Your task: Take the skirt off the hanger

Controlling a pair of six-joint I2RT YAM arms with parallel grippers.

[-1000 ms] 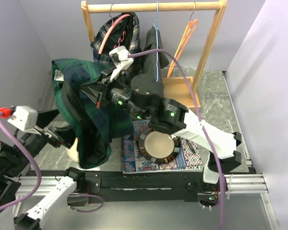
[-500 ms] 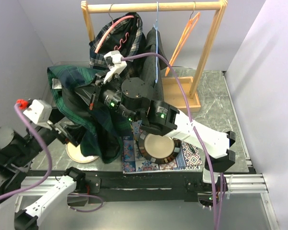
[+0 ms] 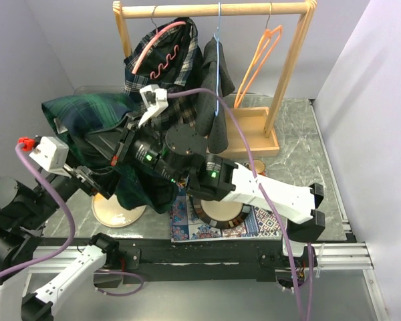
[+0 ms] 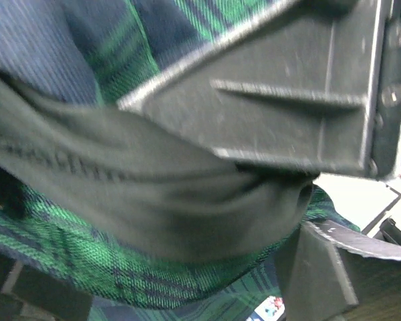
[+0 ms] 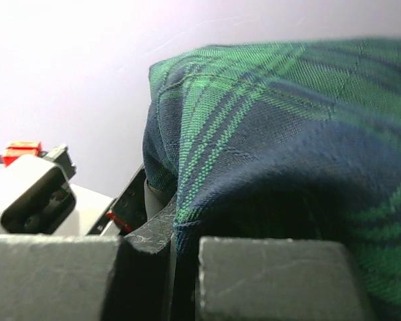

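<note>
**Left of the rack (image 3: 214, 9): skirt (image 3: 87, 114) held aloft**

Over the table's left side, the plaid skirt hangs bunched. Your right claw (image 5: 180, 261) pinches its cloth to carry it. Your left claw (image 4: 287, 200) stands spread under the drape, about to take it over from the right.

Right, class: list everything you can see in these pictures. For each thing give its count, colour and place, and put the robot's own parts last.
skirt: one, green and navy plaid, raised at the left
rack: one, pale wood, back of the table
pink hanger: one, pink, left on the rack
plaid garment: one, dark plaid, on the pink hanger
blue hanger: one, blue, middle of the rack
grey garment: one, dark grey, on the blue hanger
orange hanger: one, orange, right on the rack, bare
disc: one, cream, near left, below the skirt
mat: one, patterned, near middle
dish: one, cream with a dark rim, on the mat
table: one, grey marbled
left gripper: one, black, open, cloth between its fingers
right gripper: one, black, shut on the skirt
</note>
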